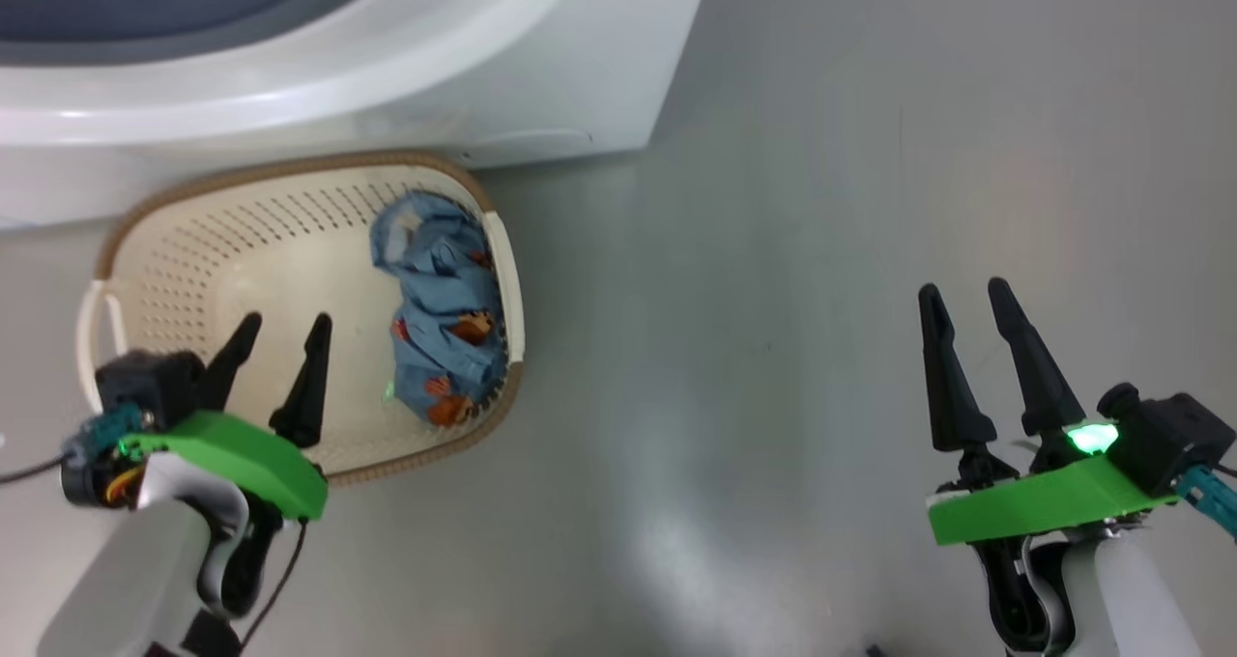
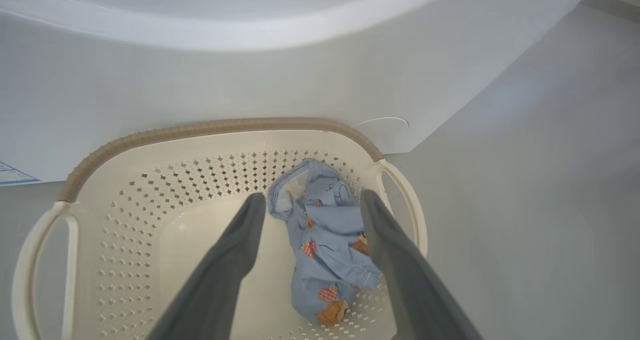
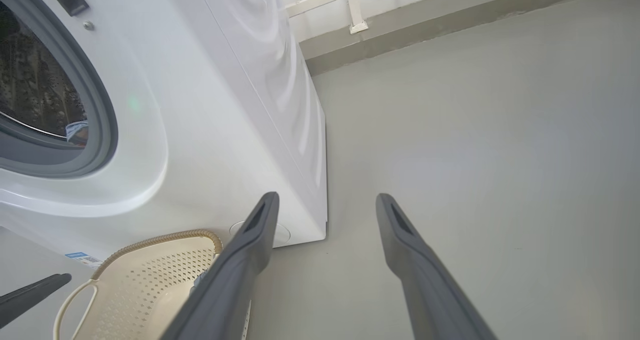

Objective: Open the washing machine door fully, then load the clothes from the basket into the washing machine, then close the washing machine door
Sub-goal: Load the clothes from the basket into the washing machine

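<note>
The cream-white basket [image 1: 193, 251] with its brown rim stands on the floor against the front of the white washing machine [image 1: 541, 77]. Light blue clothes [image 1: 440, 319] with orange-brown figures lie bunched along the basket's right side. My left gripper [image 1: 285, 327] hangs open above the basket's near left part, nothing between its fingers. In the left wrist view the clothes [image 2: 325, 245] lie below and between the open fingers [image 2: 235, 260]. My right gripper [image 1: 963, 292] stands open over bare floor, far right of the basket. The machine's grey-ringed opening [image 3: 102, 110] is uncovered, with the drum [image 3: 35, 90] visible. The washing machine door is out of view.
Grey floor [image 1: 821, 251] stretches to the right of the machine and basket. A low wall base [image 3: 450, 20] runs behind the machine. A blue label sticker [image 3: 82, 257] sits low on the machine's front. A scrap of cloth [image 3: 75, 130] shows inside the drum.
</note>
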Available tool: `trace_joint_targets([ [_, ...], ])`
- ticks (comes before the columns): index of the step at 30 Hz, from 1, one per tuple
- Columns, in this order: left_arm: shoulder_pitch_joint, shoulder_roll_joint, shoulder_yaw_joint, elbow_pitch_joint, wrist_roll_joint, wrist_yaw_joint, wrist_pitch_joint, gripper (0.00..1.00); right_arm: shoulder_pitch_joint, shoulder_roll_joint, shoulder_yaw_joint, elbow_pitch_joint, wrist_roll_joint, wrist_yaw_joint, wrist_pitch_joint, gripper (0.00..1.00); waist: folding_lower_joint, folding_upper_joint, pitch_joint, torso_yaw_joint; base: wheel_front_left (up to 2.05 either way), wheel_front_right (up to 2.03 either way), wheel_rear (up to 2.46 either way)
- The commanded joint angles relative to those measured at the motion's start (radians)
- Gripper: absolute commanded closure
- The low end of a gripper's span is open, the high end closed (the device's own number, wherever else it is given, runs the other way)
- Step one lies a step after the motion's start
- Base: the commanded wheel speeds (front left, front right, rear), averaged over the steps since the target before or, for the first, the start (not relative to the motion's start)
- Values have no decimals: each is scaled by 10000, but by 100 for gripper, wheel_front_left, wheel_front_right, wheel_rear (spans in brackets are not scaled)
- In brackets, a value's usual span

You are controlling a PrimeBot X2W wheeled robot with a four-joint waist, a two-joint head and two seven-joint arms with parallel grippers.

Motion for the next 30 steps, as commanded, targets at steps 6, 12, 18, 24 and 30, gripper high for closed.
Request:
trace_joint_targets([
  [6,-1200,782,-1107,889,-812,-16,-36,0,-363,38,514,-371,284,16,-48,0,0,0,1564,-789,0,0,0],
  [12,-1941,1098,-2326,1388,-1473,-16,-36,0,-526,38,661,-483,375,16,-48,0,0,0,2102,-1031,0,0,0],
  [18,-2781,1425,-3679,1784,-2291,-16,-36,0,-659,39,836,-657,425,16,-48,0,0,0,2622,-1236,0,0,0],
  [24,-3577,1692,-4750,1932,-2954,-16,-36,0,-719,39,975,-844,424,16,-48,0,0,0,3033,-1431,0,0,0],
  [30,-4098,1820,-5542,2207,-3302,-16,-36,0,-655,39,1050,-1008,444,16,-48,0,0,0,3210,-1588,0,0,0],
])
